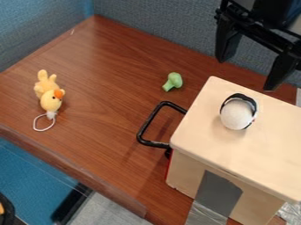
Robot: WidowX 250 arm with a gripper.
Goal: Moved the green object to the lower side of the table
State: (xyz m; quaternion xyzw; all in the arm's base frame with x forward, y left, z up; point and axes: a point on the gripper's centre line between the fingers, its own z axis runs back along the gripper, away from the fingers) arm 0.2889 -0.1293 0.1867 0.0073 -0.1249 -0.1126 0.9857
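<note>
A black two-finger gripper (246, 75) hangs down at the upper right, open, its fingers spread wide apart and pointing downward; the line across them slants down to the right. Below it stands a pale wooden box (200, 114) with a black bar handle (150, 122) on its left side. On the box top rests a round whitish object with a black band (237, 114). Left of the box, the small green broccoli-shaped object (173, 81) lies on the brown wood-grain table (111, 88), toward its far side. Farther left lies a yellow plush toy with an orange beak and white cord loop (50, 99).
</note>
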